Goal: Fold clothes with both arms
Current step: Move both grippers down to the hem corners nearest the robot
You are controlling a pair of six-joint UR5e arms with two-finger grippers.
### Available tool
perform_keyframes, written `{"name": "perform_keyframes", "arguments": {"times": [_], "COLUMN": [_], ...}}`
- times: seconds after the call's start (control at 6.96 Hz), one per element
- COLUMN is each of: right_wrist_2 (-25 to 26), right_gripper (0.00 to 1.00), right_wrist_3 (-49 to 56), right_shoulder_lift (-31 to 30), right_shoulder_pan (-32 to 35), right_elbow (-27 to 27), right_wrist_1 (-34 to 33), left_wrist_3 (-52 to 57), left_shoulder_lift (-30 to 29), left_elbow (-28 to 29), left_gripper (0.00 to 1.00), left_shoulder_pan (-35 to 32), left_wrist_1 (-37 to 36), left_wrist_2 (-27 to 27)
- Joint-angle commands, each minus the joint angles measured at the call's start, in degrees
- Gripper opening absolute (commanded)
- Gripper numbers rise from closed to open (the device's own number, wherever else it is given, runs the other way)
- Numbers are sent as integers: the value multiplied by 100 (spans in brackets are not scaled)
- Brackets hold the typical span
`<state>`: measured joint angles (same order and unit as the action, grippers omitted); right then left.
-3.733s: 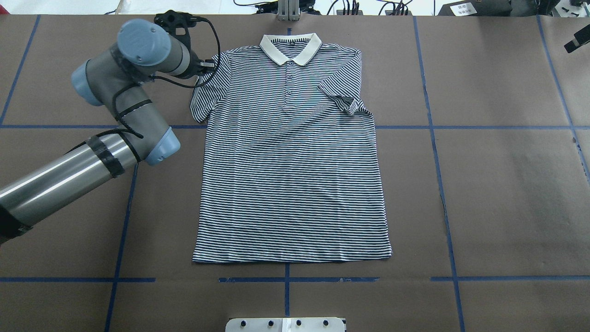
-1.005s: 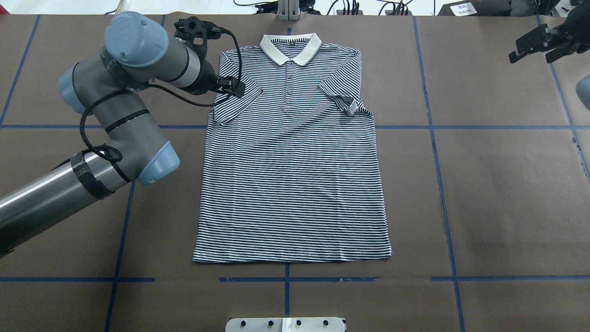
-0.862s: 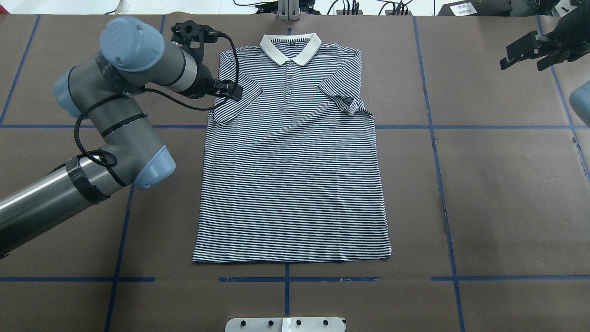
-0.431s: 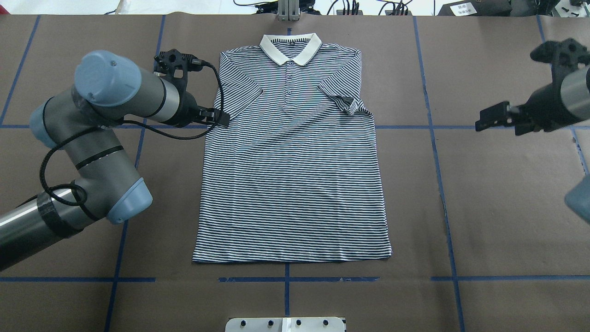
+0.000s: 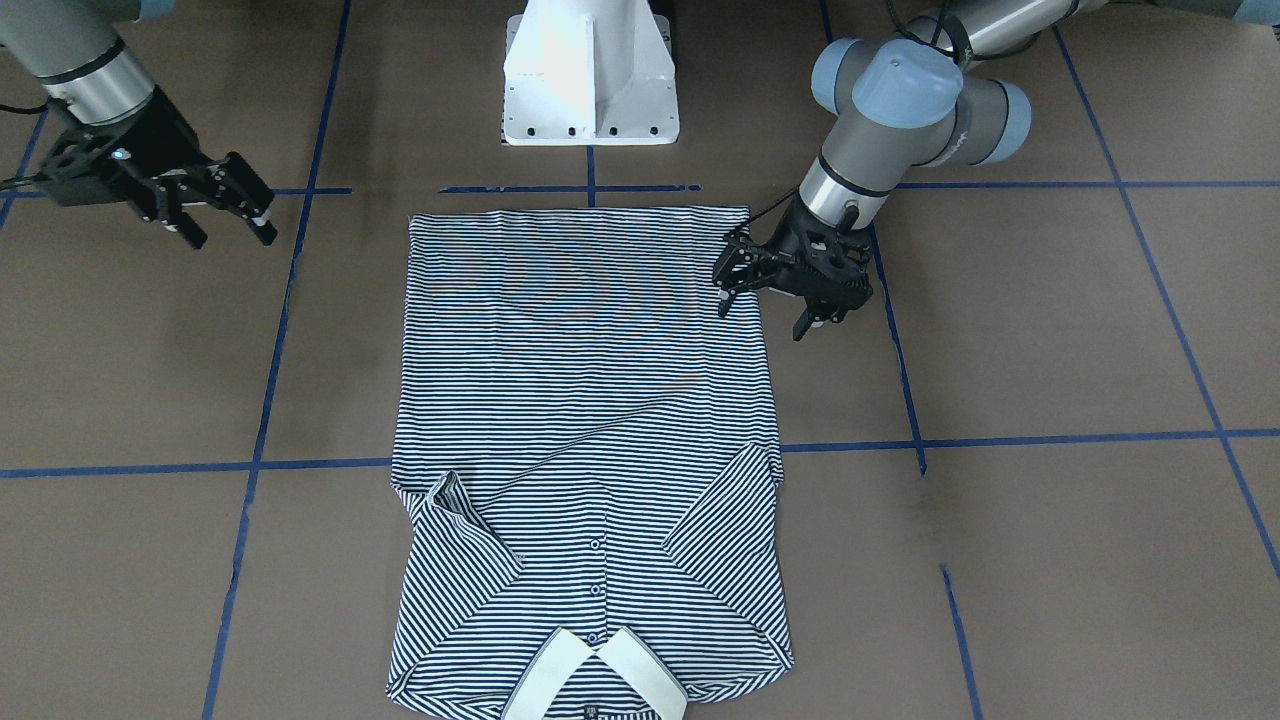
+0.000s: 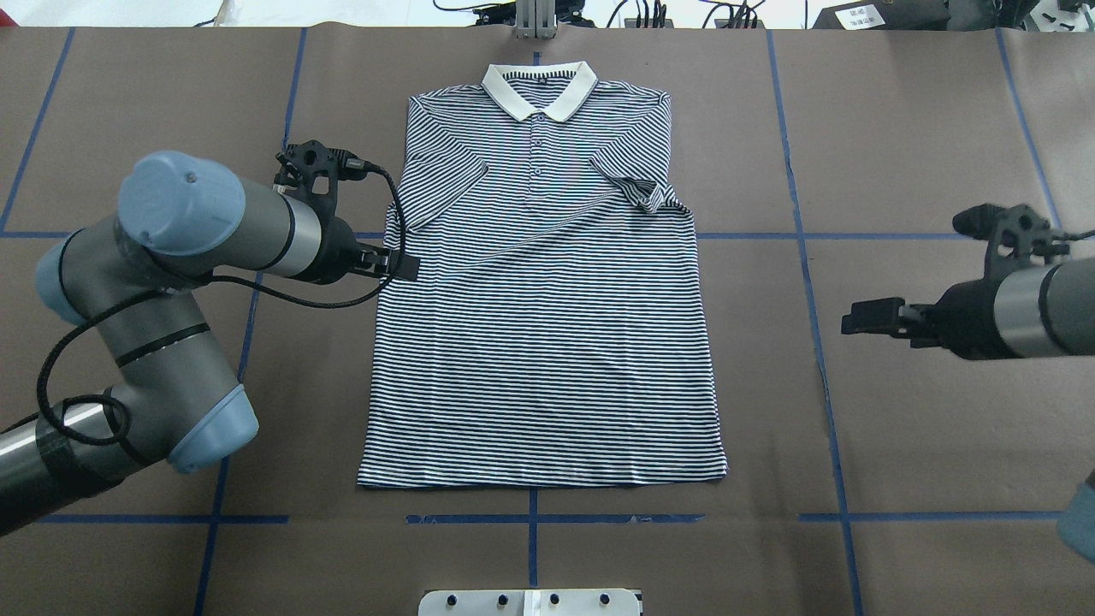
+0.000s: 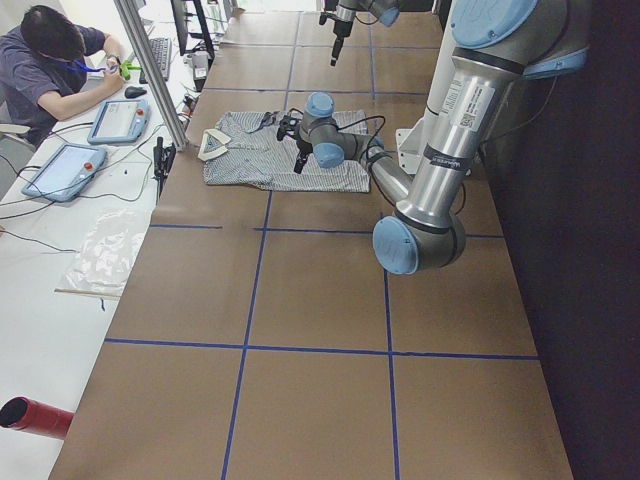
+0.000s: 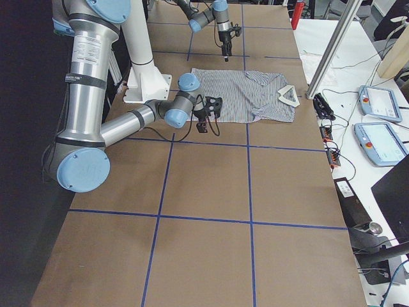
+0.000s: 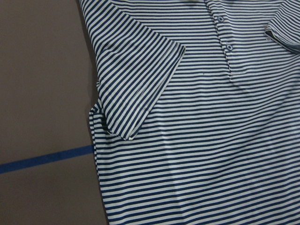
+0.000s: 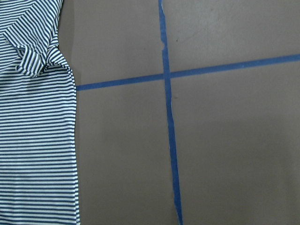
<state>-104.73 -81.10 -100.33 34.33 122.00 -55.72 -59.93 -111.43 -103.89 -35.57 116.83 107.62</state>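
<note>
The striped polo shirt lies flat and face up on the brown table, cream collar at the far side, both sleeves folded in over the chest. It also shows in the front view. My left gripper hovers at the shirt's left edge near its middle, open and empty. My right gripper is open and empty, well off the shirt's right edge. The left wrist view shows the folded left sleeve. The right wrist view shows the shirt's right edge.
The white pedestal stands at the near table edge behind the shirt's hem. Blue tape lines cross the brown table. A person sits at a desk beyond the collar end. A metal post stands there too.
My left gripper folded the left sleeve onto the chest, let go and drew back along the shirt's left edge. My right arm came in from the far right and moved nearer.
</note>
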Motion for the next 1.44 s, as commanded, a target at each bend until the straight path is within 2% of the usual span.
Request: {"name": "perform_keyframes", "arguments": {"times": [0.0,0.14,0.29,0.57,0.86,1.29], "right_wrist_2": [871,1171,1200,1428,1455,1596], "right_gripper": [85,81,77,77,78,80], "right_wrist_3": [-1063,-1387,-1539,-1768,-1865,-1865], "right_shoulder_lift": [-48,-22,-4,240,750,787], "right_shoulder_pan": [-1170,-1452,-1508,-1604,-1605,-1675], "right_elbow": [201,202,236,394,395,395], "right_wrist_1": [79,79,-26,-700,-1202,-1231], "left_wrist_3": [-850,-1829,-2395,-2620,-2629,-2621], "left_shoulder_lift": [690,780,798,1008,1088,1298], "left_elbow": [-796,-877,-878,-878,-869,-861], "left_gripper": [83,55,47,49,50,51], "left_shoulder_pan": [513,786,1119,1516,1728,1913], "left_wrist_1": [-28,-46,-54,-55,-55,-55], "left_wrist_2": [-222,-406,-634,-899,-1049,-1058]}}
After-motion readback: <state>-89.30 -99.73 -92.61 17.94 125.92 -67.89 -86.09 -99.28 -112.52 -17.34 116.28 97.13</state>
